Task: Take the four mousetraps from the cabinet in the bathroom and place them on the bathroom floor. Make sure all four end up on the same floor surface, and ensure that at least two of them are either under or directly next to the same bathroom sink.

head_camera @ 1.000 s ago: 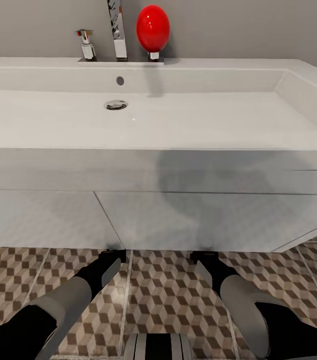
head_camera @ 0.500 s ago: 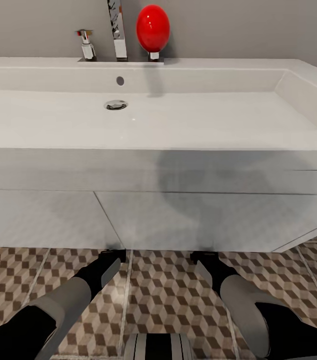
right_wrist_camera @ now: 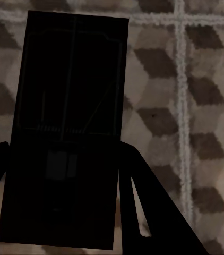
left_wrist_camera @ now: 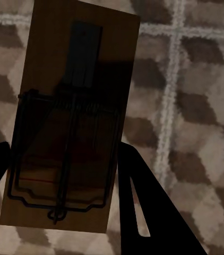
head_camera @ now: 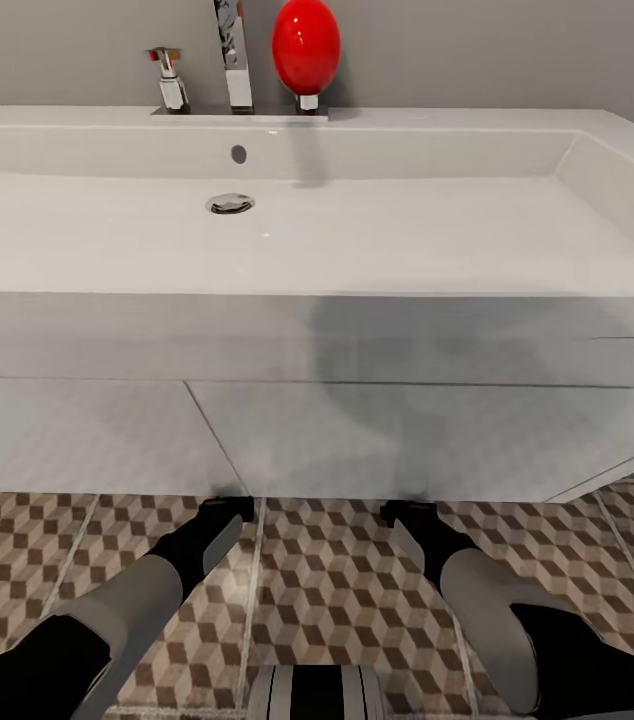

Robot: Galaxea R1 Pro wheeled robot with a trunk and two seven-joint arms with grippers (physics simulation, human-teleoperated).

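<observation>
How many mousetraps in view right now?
2. One mousetrap sits between the left gripper's fingers above the floor tiles; the second mousetrap sits between the right gripper's. Others may be hidden.

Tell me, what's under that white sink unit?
Below the sink and vanity, patterned floor shows. Both hands, left and right, reach its lower edge; further underneath is hidden.

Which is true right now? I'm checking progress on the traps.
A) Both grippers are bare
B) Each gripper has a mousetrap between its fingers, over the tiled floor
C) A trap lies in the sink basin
B: in each wrist view a mousetrap sits between the dark fingers, above the floor.
</observation>
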